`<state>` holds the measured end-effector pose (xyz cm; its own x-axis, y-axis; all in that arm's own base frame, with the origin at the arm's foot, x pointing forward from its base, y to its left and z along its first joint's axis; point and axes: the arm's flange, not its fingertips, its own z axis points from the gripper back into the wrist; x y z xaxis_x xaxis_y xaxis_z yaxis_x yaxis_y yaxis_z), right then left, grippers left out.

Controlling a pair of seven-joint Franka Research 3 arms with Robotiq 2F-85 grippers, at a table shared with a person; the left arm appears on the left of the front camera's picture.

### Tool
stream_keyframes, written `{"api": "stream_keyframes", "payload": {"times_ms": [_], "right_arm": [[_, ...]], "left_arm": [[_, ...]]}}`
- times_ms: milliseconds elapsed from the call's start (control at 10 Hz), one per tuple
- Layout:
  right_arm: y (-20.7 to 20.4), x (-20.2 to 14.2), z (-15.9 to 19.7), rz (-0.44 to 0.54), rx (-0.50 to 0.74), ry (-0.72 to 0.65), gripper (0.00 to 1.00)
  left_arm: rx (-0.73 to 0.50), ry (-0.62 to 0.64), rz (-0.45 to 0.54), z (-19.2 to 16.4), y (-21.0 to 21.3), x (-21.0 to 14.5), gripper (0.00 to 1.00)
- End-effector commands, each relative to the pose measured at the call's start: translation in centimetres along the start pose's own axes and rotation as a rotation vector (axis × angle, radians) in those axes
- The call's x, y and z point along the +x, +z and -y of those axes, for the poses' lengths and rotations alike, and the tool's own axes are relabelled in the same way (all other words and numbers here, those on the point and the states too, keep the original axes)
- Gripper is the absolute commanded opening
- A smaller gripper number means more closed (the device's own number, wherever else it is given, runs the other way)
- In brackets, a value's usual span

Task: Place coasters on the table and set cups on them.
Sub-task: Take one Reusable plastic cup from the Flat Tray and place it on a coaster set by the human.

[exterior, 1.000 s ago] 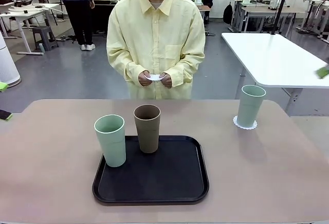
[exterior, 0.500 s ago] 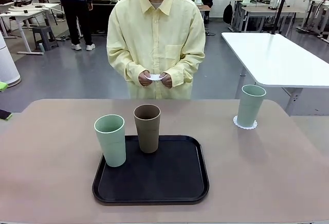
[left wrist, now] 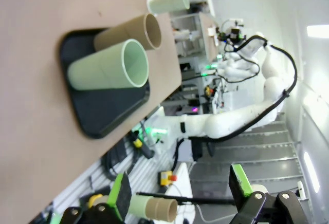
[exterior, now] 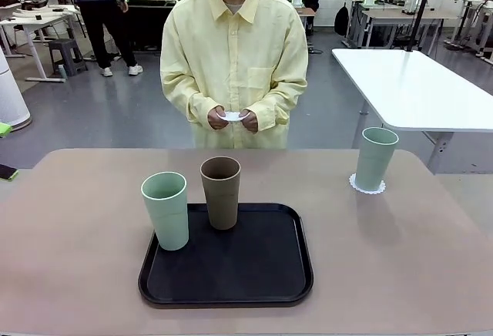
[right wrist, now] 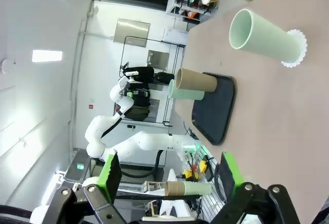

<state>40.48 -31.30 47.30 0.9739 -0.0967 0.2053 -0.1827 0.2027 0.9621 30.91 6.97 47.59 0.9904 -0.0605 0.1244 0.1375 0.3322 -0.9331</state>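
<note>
The left gripper (left wrist: 180,196) and right gripper (right wrist: 169,172) are both gaping wide, grasping nothing. At 12 o'clock the person's hands (exterior: 248,120) are pinching a white coaster (exterior: 232,115). The black tray (exterior: 254,270) is carrying the brown cup (exterior: 221,193) at its 12 o'clock and the near mint cup (exterior: 166,211) on its 10 o'clock edge. At the table's (exterior: 77,236) 2 o'clock, the far mint cup (exterior: 375,159) is standing on a lacy coaster (exterior: 367,188).

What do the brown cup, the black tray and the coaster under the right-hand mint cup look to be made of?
Brown cup: likely matte plastic or a fibre composite; its surface is dull and even, with no glare.
Black tray: probably plastic with a satin finish; there is a soft sheen along its raised rim.
Coaster: seemingly thin white paper; it lies flat and has a scalloped, lacy edge.
</note>
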Motion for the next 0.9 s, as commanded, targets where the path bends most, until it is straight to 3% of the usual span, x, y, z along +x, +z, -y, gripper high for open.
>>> {"api": "stream_keyframes", "payload": {"times_ms": [0, 300, 800], "right_arm": [[4.8, 1.7, 0.5, -0.016, -0.018, -0.002, 1.0], [5.9, 1.9, 2.8, -0.014, -0.028, -0.01, 1.0], [5.5, 1.9, 3.5, -0.011, -0.039, -0.031, 1.0]], "left_arm": [[-0.009, -0.012, 0.002, 0.1, 0.1, -0.1, 1.0], [-0.009, -0.012, 0.002, 0.1, 0.1, -0.1, 1.0], [-0.009, -0.012, 0.002, 0.1, 0.1, -0.1, 1.0]]}}
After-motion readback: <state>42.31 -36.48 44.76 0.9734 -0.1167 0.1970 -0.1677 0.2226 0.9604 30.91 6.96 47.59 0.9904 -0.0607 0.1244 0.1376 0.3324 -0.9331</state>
